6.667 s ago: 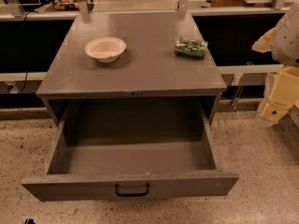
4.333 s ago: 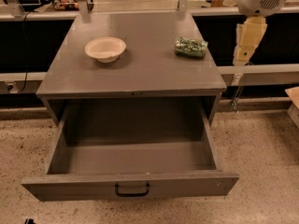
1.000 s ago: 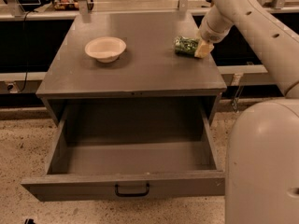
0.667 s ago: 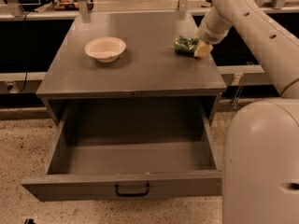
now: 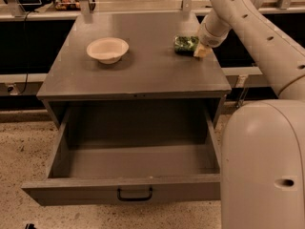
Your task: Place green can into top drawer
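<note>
The green can (image 5: pixel 185 44) lies on its side at the back right of the grey cabinet's top (image 5: pixel 143 66). My gripper (image 5: pixel 199 50) reaches down from the upper right and is at the can's right end, touching or covering it. The top drawer (image 5: pixel 133 163) is pulled wide open below the cabinet top and is empty, with its black handle (image 5: pixel 135 194) at the centre of the front.
A cream bowl (image 5: pixel 107 49) stands on the cabinet top at the left. My arm's large white body (image 5: pixel 264 166) fills the lower right, beside the drawer's right side. Dark shelving and metal posts run behind the cabinet. The floor is speckled.
The arm swung in from the right and came down to the can. Over the last second the gripper edged slightly left onto the can's right end. The can has shifted slightly left; bowl and drawer have stayed put.
</note>
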